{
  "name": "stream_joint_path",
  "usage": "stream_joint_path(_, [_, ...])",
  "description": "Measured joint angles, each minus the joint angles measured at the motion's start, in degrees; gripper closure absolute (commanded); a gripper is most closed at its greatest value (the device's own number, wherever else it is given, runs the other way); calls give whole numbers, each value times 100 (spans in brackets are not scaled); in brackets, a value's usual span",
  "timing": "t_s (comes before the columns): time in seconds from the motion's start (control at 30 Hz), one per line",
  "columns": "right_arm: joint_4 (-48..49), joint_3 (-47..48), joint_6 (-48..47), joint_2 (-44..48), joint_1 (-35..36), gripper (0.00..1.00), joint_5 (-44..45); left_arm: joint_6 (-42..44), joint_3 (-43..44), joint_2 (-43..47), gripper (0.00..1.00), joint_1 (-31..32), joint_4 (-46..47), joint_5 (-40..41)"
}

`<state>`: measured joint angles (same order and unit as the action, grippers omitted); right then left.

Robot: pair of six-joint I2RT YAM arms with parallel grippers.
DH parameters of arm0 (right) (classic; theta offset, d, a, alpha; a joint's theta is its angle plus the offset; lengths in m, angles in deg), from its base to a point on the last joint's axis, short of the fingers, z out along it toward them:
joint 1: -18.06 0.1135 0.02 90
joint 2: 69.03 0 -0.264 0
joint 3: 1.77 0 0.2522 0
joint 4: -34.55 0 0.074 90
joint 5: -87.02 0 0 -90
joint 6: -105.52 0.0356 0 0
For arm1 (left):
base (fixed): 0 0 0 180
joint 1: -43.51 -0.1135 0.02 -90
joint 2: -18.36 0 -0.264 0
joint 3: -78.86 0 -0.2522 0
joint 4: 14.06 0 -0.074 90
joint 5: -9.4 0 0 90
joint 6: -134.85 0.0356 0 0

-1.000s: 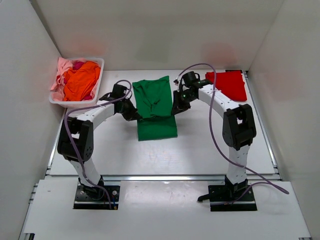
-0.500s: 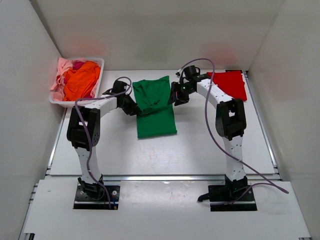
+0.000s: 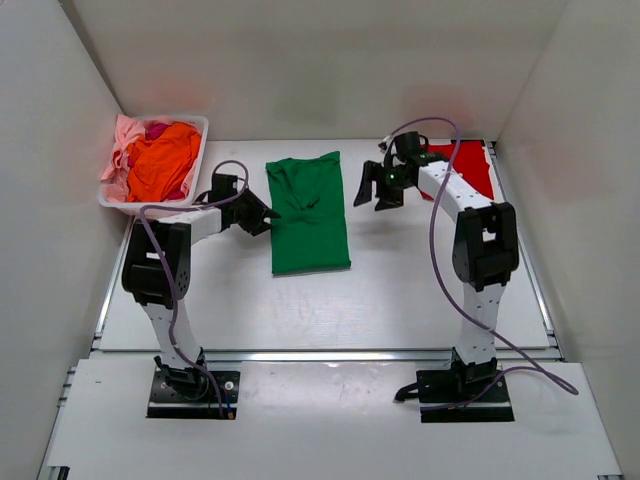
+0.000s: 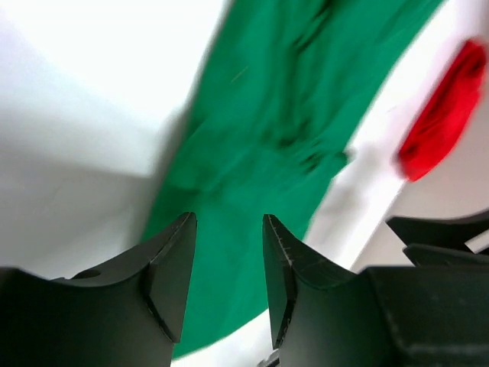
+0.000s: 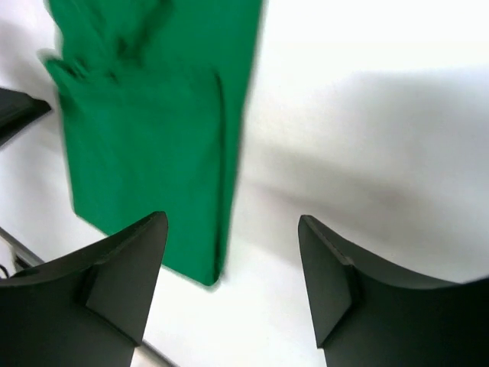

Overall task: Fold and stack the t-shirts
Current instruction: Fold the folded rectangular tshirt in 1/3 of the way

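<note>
White tabletop (image 3: 420, 290), green t-shirt (image 3: 308, 215) throughout, basket (image 3: 150, 207) only overhead

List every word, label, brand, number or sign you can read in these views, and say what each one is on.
There is no readable text in any view.
The green t-shirt, the red t-shirt and the orange t-shirt are plain, with no print or tag showing.
The white basket has no label showing.
The left arm and right arm show no legible marking.

The dark green t-shirt (image 3: 310, 215), red t-shirt (image 3: 470, 166), orange t-shirt (image 3: 162, 160), pink t-shirt (image 3: 122, 135) and white basket (image 3: 203, 140) are plain.
</note>
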<state>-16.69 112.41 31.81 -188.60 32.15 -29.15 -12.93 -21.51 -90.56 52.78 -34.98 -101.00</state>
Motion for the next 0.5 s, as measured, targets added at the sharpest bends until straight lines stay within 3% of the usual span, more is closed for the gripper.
stream_joint_path(0.17, [116, -1585, 81, 986, 262, 36, 273, 310, -800, 940, 47, 199, -654, 232])
stream_joint_path(0.23, [188, -2035, 221, 1259, 540, 29, 393, 380, -1113, 1471, 44, 404, -780, 409])
stream_joint_path(0.33, [306, -2448, 472, 1456, 1012, 22, 671, 350, -1665, 2269, 42, 791, -785, 785])
stream_joint_path(0.5, [605, -2916, 925, 1510, 1574, 24, 1043, 308, -2041, 2651, 42, 1080, -920, 1200])
